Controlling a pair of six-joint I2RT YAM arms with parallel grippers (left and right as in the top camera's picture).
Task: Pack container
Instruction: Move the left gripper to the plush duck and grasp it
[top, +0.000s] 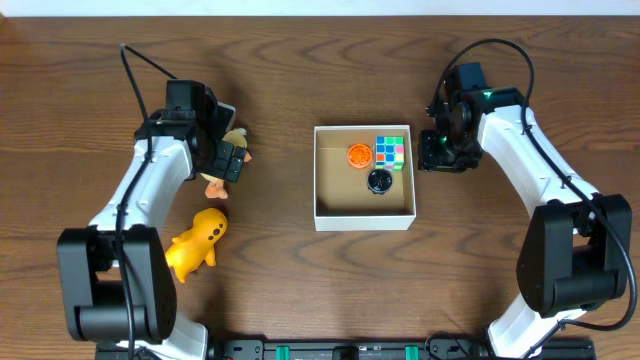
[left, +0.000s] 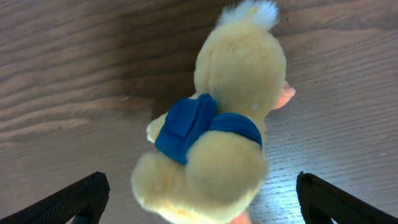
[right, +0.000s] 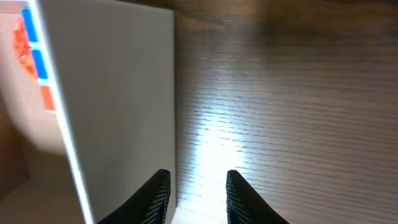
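Lying flat on the wooden counter (top: 300, 80), right of the middle, the container (top: 364, 221) has its open mouth pointing straight up. It is square, so neither axis is longer, and its walls run parallel to the counter edges. Inside, three things sit in the far right part: an orange round piece (top: 359, 155), a colour cube (top: 390, 152) in the far right corner, and a black round piece (top: 379, 181) just in front of the cube. The near and left part of the brown floor is bare.

The right pincer (top: 438, 152) hangs just beside the outer right wall of the container, its jaws only a little apart and grasping nothing; the wrist view shows bare wood between them.

Well apart to the left, the left pincer (top: 228, 158) is fully released above a cream plush duck (left: 217, 124) with a blue scarf, its fingers (left: 81, 199) on either side of the plush. A yellow plush animal (top: 197, 243) lies nearer, beside the left arm.
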